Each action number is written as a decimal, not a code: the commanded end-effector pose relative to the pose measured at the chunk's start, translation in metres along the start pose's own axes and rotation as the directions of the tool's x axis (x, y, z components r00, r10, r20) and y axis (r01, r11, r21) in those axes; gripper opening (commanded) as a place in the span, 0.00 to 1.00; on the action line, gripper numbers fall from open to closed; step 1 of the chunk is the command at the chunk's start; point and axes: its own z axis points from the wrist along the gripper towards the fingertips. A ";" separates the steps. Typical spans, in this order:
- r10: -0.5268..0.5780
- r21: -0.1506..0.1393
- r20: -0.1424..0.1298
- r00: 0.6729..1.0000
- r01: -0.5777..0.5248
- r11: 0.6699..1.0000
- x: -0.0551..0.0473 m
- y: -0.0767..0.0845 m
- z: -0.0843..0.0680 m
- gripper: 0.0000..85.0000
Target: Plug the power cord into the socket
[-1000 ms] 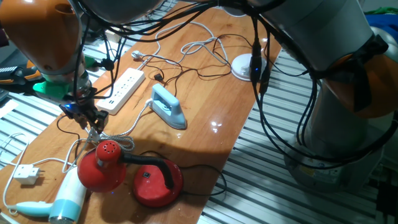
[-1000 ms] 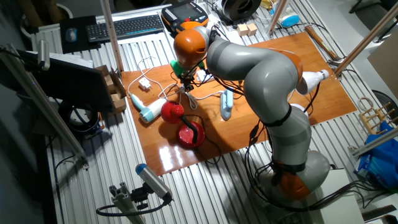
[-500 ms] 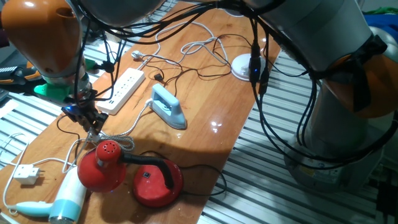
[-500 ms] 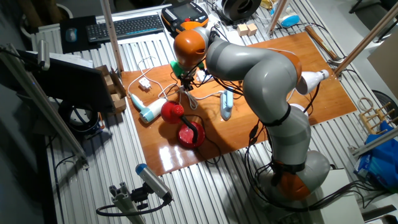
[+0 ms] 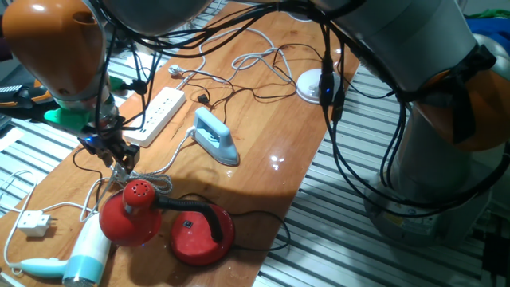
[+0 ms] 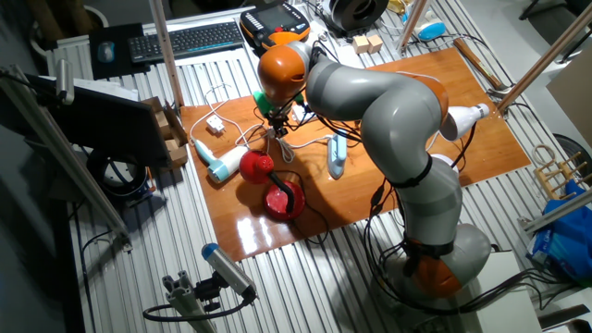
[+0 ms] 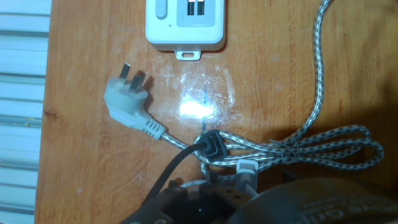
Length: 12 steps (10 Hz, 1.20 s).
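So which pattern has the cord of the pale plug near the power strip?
Braided cord: white-grey speckled weave, hand view.

You have a white power strip [image 5: 157, 115] on the orange-brown wooden table [image 5: 263, 171], a pale blue iron [image 5: 216, 137], a red lamp [image 5: 131, 214], a silver-and-black braided cord [image 7: 323, 74] with its grey-white plug [image 7: 127, 102].
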 end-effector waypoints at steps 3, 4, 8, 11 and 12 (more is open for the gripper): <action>-0.005 0.010 0.005 1.000 0.005 1.000 -0.001 0.000 0.000 0.60; -0.005 0.008 0.007 1.000 0.005 1.000 -0.001 -0.001 0.000 0.60; -0.015 -0.002 0.011 1.000 0.015 1.000 -0.001 -0.001 0.000 0.60; -0.030 -0.013 0.008 1.000 0.030 0.999 -0.001 -0.001 0.000 0.60; -0.037 -0.013 0.008 0.999 0.037 0.999 -0.001 -0.001 0.000 0.60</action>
